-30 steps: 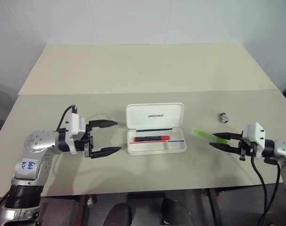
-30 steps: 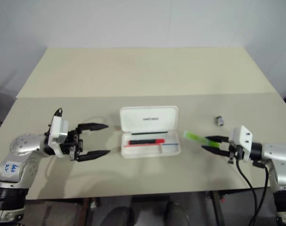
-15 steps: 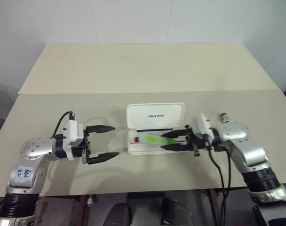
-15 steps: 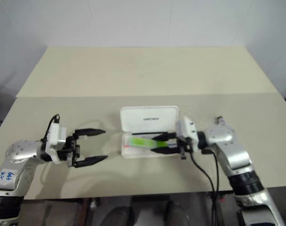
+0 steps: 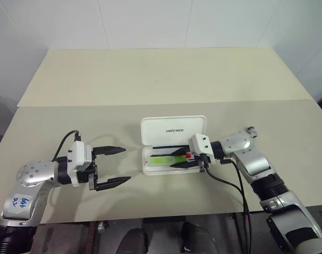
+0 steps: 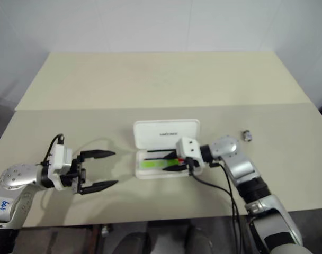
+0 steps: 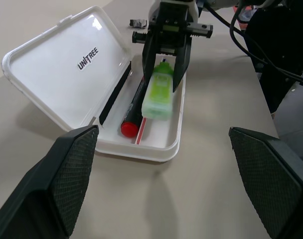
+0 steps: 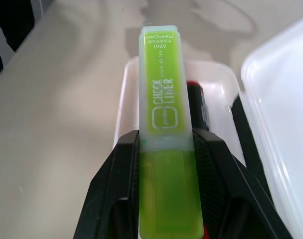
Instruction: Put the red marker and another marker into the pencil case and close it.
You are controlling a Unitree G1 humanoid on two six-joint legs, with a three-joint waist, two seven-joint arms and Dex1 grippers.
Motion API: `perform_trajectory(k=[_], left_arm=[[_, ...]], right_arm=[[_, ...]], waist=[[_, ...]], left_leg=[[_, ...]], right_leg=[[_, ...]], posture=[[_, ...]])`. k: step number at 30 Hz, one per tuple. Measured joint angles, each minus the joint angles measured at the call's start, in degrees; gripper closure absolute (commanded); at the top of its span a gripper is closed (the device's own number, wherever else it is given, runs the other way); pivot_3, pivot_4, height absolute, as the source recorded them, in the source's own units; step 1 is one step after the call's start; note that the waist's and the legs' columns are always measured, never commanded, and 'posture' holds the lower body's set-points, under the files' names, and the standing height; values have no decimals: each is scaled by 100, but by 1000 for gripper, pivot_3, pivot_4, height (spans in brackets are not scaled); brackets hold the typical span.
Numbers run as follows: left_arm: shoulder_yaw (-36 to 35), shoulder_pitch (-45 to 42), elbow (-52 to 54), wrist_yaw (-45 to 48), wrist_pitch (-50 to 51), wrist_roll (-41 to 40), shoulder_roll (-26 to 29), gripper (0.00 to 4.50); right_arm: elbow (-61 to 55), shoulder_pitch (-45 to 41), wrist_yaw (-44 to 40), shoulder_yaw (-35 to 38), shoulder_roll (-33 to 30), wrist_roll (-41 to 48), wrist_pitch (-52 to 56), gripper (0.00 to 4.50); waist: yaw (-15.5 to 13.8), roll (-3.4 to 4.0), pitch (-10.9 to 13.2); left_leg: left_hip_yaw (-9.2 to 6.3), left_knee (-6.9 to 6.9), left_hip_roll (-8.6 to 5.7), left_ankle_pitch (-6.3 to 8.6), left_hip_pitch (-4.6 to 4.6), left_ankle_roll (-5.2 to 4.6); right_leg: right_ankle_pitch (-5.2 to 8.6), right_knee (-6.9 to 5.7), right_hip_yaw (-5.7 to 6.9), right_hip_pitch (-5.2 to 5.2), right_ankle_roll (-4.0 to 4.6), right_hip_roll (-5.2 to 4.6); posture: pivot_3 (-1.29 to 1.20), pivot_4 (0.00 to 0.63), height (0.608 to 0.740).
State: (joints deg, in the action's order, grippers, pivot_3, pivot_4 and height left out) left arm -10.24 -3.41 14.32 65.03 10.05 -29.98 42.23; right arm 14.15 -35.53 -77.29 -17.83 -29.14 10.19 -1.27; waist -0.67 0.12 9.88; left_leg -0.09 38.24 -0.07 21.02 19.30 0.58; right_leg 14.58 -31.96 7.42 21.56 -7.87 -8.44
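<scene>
Right gripper (image 5: 174, 160) pinches green highlighter (image 7: 159, 93) over open pencil case (image 5: 173, 130) tray, beside red marker (image 7: 133, 112) — left gripper (image 5: 114, 166) spread, above bare table (image 5: 150, 79).

One pencil case (image 5: 173, 128), white, lid up. One red marker (image 7: 133, 112) lying in its tray. One green highlighter (image 7: 159, 93) over the tray. One thin red-and-blue stick (image 7: 142, 132) along the tray floor. One thin black stick (image 5: 163, 147) at the hinge side. One small grey metallic lump (image 5: 251, 130) on the table (image 5: 150, 79). Two grippers: left gripper (image 5: 115, 165), right gripper (image 5: 175, 157).
</scene>
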Motion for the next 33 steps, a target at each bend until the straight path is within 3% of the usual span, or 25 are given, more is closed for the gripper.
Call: perform_trajectory(k=[4,5,13,22,27,33], left_arm=[[-1,29,84,-34,0,0,0,0],[-1,33,84,-47,0,0,0,0],[1,15,67,-65,-5,0,-1,0],[105,-136,23,-55,-24,5,-73,0],[220,-283,-124,-68,-31,13,-144,0],[360,-346,-133,-140,-34,69,-324,0]], right_arm=[[21,-1,-71,0,1,-8,44,3241],[17,-1,-79,0,2,-6,98,2621],[-235,-1,-52,3,180,65,485,33],[-1337,61,84,390,85,723,1278,33],[-2201,554,518,1163,-372,1381,2153,33],[-2246,859,1405,2175,-852,1451,2559,33]], waist=[[58,0,0],[75,0,0],[87,0,0],[64,0,0],[46,-1,-1],[42,-1,-1]], left_leg=[[2,0,1,0,-2,0],[3,1,1,0,-2,0],[7,0,4,0,-5,0],[1,-1,3,0,-3,0],[1,-4,1,2,-1,0],[12,-3,1,2,-4,-1]], right_leg=[[0,0,0,0,0,0],[0,0,-1,0,0,0],[0,0,0,0,0,0],[0,-1,3,0,0,-1],[0,-1,5,0,0,-3],[0,0,2,0,0,-4]], posture=[[0,150,740],[0,150,740],[0,150,740],[0,150,740],[0,150,740],[0,150,740]])
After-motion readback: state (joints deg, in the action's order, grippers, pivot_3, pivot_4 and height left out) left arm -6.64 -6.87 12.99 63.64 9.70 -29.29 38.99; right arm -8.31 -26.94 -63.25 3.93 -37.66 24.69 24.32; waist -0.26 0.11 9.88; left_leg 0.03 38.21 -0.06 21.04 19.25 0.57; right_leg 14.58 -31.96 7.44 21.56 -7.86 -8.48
